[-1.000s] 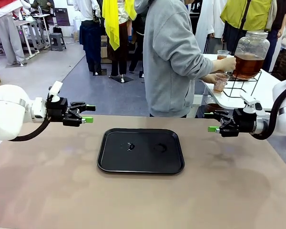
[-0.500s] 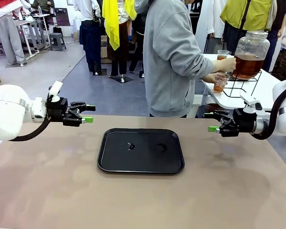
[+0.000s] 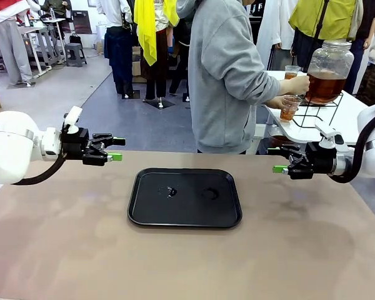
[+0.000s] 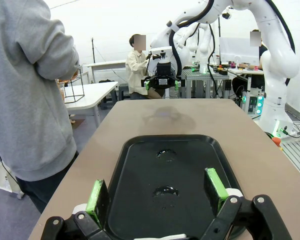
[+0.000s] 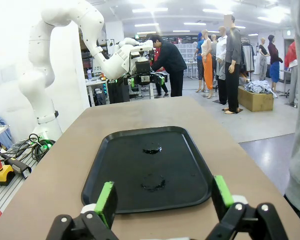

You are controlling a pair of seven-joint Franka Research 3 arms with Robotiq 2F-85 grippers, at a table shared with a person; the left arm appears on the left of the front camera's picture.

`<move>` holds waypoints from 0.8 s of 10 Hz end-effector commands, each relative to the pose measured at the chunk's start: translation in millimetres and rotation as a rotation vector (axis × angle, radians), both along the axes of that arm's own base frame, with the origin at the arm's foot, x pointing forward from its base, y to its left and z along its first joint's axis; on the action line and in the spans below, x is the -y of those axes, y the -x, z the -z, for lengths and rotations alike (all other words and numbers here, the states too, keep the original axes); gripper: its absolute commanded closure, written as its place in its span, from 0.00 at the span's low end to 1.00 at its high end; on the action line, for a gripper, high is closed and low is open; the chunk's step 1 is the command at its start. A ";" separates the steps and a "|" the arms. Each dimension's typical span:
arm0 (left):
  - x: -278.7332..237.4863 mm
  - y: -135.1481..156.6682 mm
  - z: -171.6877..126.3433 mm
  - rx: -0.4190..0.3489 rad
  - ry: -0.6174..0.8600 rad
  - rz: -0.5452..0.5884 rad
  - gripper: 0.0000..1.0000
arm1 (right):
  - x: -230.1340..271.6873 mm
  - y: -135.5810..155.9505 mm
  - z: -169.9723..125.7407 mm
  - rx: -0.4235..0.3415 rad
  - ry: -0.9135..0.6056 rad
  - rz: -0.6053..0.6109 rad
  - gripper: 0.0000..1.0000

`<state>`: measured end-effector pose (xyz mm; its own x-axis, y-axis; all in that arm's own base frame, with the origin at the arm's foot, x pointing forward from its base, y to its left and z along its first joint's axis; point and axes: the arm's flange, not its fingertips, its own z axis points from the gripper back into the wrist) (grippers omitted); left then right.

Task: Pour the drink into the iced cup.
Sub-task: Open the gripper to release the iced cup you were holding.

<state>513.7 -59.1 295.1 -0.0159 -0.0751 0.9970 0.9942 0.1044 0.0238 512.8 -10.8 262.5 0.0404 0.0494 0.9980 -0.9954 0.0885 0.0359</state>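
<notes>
The drink (image 3: 325, 86) is amber liquid in a big round glass jar (image 3: 329, 65) on a white side table beyond my table, at the far right. A person in a grey hoodie (image 3: 228, 75) holds a clear cup (image 3: 289, 107) at the jar's spigot, with some amber liquid in it; I cannot make out ice. My left gripper (image 3: 117, 149) (image 4: 156, 192) hovers open left of the black tray (image 3: 140, 206). My right gripper (image 3: 276, 159) (image 5: 165, 194) hovers open to the tray's right. Neither holds anything.
The tray (image 4: 130, 145) (image 5: 97, 165) lies mid-table with small wet spots on it. A second cup (image 3: 292, 71) stands by the jar, and a black wire stand (image 3: 315, 112) holds the jar. Other people stand farther back.
</notes>
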 end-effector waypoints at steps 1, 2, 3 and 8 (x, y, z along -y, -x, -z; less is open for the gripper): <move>0.5 0.3 -2.1 -0.005 0.006 0.003 0.00 | -3.7 -2.6 -4.1 -0.003 0.010 0.010 0.00; 0.5 0.3 -2.1 -0.005 0.006 0.003 0.00 | -3.7 -2.6 -4.1 -0.003 0.010 0.010 0.00; 0.5 0.3 -2.1 -0.005 0.006 0.003 0.00 | -3.7 -2.6 -4.1 -0.003 0.010 0.010 0.00; 0.5 0.3 -2.1 -0.005 0.006 0.003 0.00 | -3.7 -2.6 -4.1 -0.003 0.010 0.010 0.00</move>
